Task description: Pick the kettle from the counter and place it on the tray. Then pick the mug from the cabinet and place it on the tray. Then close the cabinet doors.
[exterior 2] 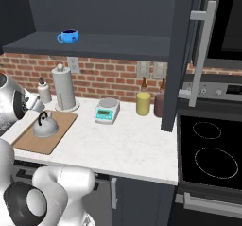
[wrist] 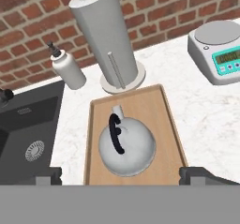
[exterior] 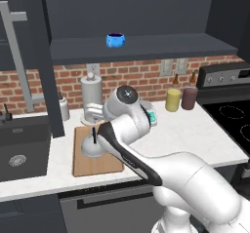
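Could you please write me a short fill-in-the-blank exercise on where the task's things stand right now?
1. The kettle rests on the ____.
2. The mug stands on the shelf of the ____.
3. The cabinet doors are ____.
4. The gripper hangs above the kettle with its fingers spread wide, so it is ____.

Missing words: tray; cabinet; open; open
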You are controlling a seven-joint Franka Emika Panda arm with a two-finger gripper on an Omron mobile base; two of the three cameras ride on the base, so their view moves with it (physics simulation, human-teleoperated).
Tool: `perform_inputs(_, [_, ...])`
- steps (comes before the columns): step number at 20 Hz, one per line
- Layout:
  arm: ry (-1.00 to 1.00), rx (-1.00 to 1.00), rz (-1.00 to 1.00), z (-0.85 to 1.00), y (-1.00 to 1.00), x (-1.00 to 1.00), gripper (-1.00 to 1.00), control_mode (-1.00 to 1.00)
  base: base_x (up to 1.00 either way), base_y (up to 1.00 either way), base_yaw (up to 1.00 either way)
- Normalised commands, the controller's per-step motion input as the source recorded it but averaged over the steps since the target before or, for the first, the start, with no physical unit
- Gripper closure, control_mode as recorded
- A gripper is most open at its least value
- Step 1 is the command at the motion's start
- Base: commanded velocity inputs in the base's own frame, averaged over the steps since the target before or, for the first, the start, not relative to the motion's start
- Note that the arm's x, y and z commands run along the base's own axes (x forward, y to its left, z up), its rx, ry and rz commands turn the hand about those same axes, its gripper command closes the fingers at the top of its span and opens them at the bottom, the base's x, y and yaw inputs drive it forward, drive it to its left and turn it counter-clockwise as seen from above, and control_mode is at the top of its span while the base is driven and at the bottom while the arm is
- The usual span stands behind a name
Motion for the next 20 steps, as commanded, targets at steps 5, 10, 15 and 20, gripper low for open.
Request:
perform_inputs(5, [0.10,-0.01,0.00,0.88,-0.12,-0.20,-1.00,-1.00,0.00,0.00,0.00])
perform_inputs(10, [0.03,-0.03,0.00,0.87,-0.33,-0.22,-1.00,-1.00,0.00,0.00,0.00])
perform_inputs(15, [0.00,-0.08,0.00,0.50,-0.26,-0.03,-1.00,-1.00,0.00,0.00,0.00])
perform_inputs(20, [-0.04,-0.10,0.00,0.22,-0.11,0.01,-1.00,-1.00,0.00,0.00,0.00])
